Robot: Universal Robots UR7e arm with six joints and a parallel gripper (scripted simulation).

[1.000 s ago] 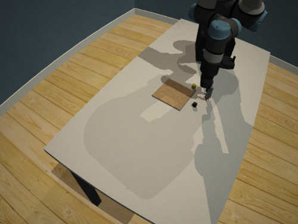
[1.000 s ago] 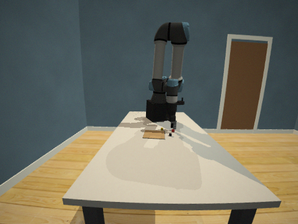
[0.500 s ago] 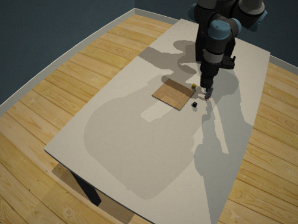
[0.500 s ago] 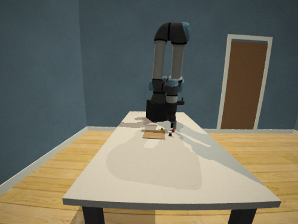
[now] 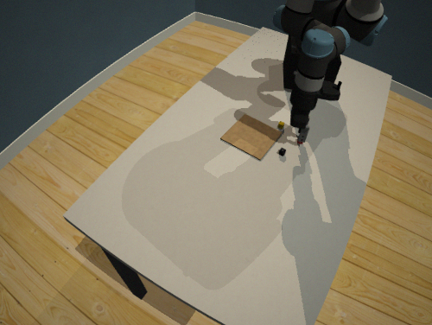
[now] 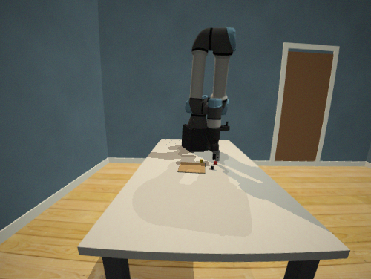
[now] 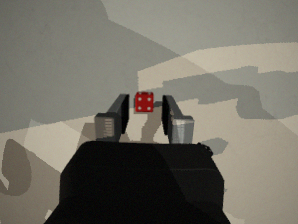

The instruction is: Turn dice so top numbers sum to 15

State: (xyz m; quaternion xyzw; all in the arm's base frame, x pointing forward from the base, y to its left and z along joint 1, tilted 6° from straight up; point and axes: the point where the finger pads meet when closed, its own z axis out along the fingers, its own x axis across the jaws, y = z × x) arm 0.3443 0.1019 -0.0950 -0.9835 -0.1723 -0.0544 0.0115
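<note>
Tool (image 7: 144, 117) straddles red die (image 7: 144, 102), gaps either side.

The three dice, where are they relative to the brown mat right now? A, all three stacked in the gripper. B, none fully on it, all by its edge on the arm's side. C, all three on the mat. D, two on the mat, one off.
B: the yellow die sits at the mat's corner, the black die and red die lie on the bare table beside it.

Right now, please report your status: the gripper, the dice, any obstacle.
Gripper open, low over red die, gap either side. Yellow die at mat corner, black die off mat. Nothing in the way.
</note>
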